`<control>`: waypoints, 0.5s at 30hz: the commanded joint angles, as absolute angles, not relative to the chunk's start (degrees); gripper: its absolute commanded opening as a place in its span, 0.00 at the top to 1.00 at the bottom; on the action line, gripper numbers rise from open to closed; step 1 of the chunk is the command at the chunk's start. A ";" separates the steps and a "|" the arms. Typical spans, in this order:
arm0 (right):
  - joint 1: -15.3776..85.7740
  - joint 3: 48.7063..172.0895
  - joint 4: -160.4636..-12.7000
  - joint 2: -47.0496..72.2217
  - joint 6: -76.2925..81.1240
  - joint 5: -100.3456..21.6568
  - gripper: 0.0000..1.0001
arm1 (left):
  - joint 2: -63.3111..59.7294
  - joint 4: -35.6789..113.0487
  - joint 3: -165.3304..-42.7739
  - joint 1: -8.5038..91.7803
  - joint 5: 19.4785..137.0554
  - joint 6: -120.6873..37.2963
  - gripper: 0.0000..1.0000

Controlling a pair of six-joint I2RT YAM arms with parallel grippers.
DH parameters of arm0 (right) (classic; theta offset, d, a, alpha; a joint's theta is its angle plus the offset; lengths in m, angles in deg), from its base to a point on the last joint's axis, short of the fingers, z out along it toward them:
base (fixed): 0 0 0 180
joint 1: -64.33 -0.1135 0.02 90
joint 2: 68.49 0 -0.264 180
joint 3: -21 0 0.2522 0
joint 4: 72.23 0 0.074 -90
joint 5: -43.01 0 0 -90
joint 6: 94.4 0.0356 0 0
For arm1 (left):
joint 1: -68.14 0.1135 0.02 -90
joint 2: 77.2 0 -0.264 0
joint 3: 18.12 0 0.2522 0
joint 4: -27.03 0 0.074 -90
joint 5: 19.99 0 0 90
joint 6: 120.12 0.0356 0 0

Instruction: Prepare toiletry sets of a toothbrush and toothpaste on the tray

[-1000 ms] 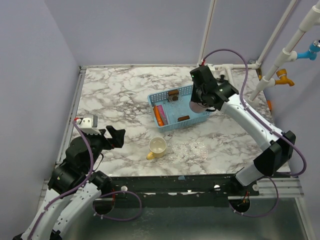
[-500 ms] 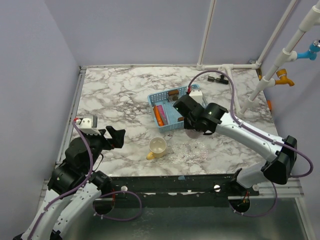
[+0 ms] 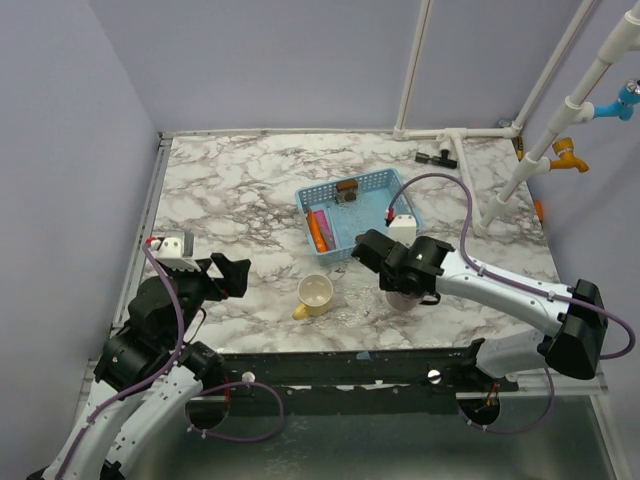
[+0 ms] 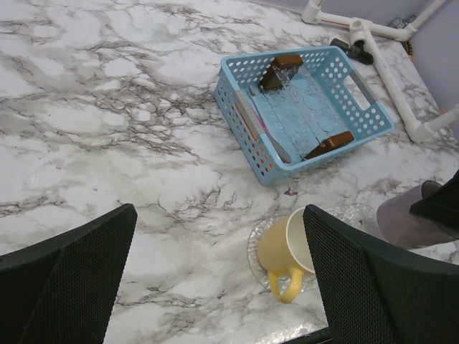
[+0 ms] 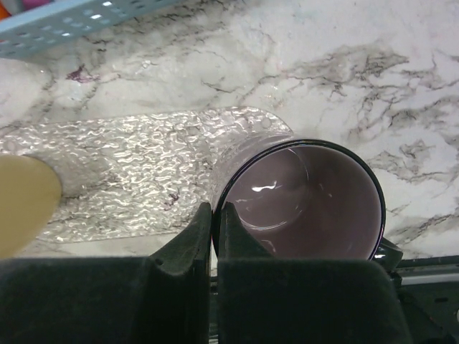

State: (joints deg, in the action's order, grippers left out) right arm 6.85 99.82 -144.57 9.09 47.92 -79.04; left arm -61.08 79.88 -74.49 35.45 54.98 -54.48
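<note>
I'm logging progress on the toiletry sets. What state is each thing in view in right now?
clear tray: flat on the table, no toothbrush or toothpaste on it.
yellow mug: upright on the clear tray, empty.
purple cup: upright, empty.
right gripper: jaws shut on the purple cup's rim.
left gripper: jaws wide open, holding nothing.
blue basket: upright, toiletries inside.

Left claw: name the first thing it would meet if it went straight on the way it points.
Probably nothing close by, as it points almost level, well above the table; the yellow mug sits right of that line. Depth is unclear.
</note>
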 commanded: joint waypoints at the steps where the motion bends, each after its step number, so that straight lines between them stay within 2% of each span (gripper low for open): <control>1: 5.81 97.67 -143.18 6.82 52.60 -81.26 0.99 | -61.91 79.57 -74.51 35.71 56.22 -54.20 0.01; 15: 3.13 96.16 -143.91 9.87 61.72 -87.67 0.99 | -62.20 79.57 -74.51 35.72 56.38 -54.15 0.01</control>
